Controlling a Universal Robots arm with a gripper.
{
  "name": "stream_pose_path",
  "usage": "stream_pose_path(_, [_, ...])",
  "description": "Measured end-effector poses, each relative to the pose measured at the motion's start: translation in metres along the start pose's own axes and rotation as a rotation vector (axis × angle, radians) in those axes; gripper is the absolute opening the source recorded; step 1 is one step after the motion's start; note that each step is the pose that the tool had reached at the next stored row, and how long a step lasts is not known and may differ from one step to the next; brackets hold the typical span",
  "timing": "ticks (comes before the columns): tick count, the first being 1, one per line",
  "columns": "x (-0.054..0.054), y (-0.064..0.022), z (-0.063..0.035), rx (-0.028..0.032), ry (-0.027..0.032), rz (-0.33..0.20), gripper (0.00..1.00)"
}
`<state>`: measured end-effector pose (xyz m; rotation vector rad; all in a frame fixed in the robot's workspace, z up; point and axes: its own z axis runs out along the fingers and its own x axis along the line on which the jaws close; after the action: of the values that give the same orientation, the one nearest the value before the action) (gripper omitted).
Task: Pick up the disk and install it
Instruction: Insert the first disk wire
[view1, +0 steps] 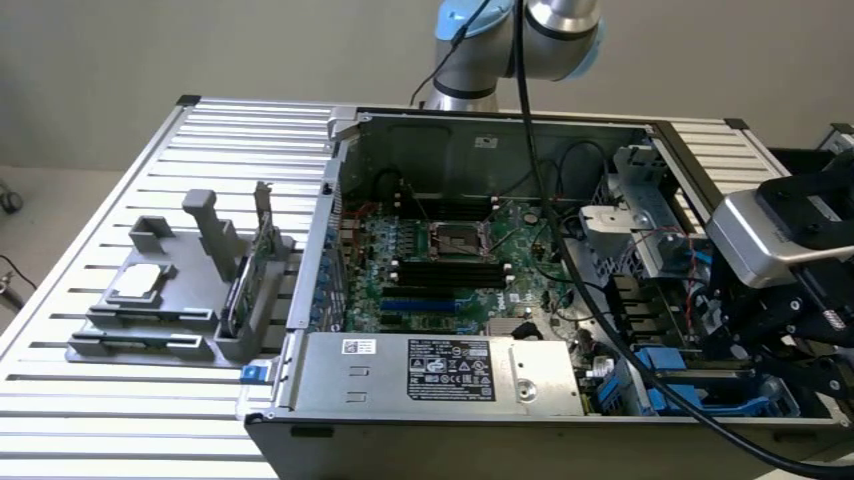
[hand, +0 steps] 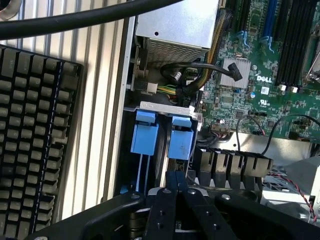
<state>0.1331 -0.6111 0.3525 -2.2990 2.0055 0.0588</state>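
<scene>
— One arm (view1: 561, 30) noted; how is it posed?
— Rooted behind the open case (view1: 494, 120), wrist low at the exterior view's right. The gripper (hand: 176, 176) is clenched, black fingers pressed flat together, nothing grasped.
— And the disk (hand: 181, 142)?
— Seated on edge in the drive bay, its blue plastic bracket just beyond the fingertips; contact cannot be judged. A second blue bracket (hand: 145, 131) is slotted beside it.
— Surface?
— Ribbed aluminium table (view1: 120, 420); a grey fixture (view1: 147, 320) is set toward the exterior view's left, plain wall (view1: 200, 50) behind.
</scene>
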Motion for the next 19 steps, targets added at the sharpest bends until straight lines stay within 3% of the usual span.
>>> stream_pose_path(12, [0.0, 0.0, 0.0, 0.0, 0.0, 0.0, 0.12])
stream_pose_path(14, [0.0, 0.0, 0.0, 0.0, 0.0, 0.0, 0.24])
stream_pose_path(19, [0.0, 0.0, 0.0, 0.0004, 0.0003, 0.005, 0.31])
